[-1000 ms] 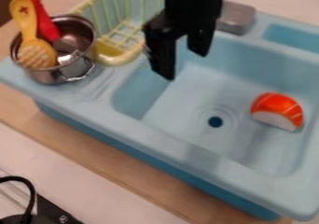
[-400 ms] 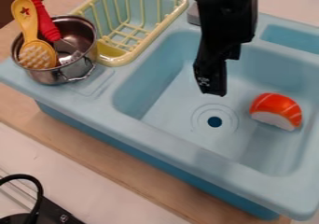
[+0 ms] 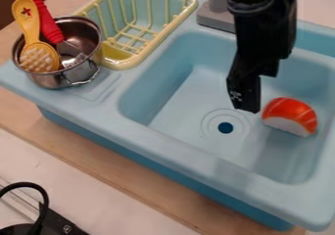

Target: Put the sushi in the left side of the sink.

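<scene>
The black gripper (image 3: 249, 97) hangs over the middle of the sink (image 3: 177, 102), up and to the left of the sushi. An orange sushi piece with white stripes and a white base (image 3: 290, 116) lies on the basin floor at the right, beyond the drain hole (image 3: 225, 128). A gap shows between the gripper's lower end and the sushi.
A metal pot (image 3: 77, 72) holding a yellow utensil (image 3: 37, 58) and a red-handled one stands on the sink's left ledge. Beside it is a yellow-edged dish rack (image 3: 147, 53). Behind the basin sits a grey faucet base (image 3: 214, 19). A black cable (image 3: 44, 199) curves at lower left.
The gripper has moved right across the basin, closer to the sushi, and has turned. More of the rack and the faucet base is uncovered. The sushi lies in the same spot.
</scene>
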Action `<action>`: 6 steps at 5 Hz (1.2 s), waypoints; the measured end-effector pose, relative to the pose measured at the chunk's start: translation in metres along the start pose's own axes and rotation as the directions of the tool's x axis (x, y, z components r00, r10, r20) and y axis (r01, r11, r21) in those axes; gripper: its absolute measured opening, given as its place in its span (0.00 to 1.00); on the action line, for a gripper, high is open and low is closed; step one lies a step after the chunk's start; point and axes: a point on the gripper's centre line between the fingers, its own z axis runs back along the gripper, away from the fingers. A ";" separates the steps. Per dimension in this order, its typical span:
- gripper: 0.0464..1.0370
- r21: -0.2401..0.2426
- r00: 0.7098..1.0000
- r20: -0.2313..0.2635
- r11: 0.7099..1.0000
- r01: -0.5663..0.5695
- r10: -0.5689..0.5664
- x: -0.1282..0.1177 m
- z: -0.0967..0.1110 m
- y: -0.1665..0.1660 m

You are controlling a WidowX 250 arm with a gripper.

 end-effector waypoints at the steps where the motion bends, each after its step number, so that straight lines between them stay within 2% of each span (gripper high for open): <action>1: 0.96 0.009 0.998 0.014 0.998 0.060 -0.060 0.009 -0.009 0.002; 2: 0.96 0.044 0.997 0.001 0.996 0.078 -0.078 0.016 -0.016 0.014; 3: 0.96 0.046 0.998 0.002 0.997 0.057 -0.057 0.018 -0.017 0.019; 5: 0.96 -0.059 0.997 -0.041 0.996 0.062 -0.065 0.026 -0.034 0.017; 6: 0.96 -0.071 0.996 -0.053 0.995 0.073 -0.077 0.030 -0.035 0.013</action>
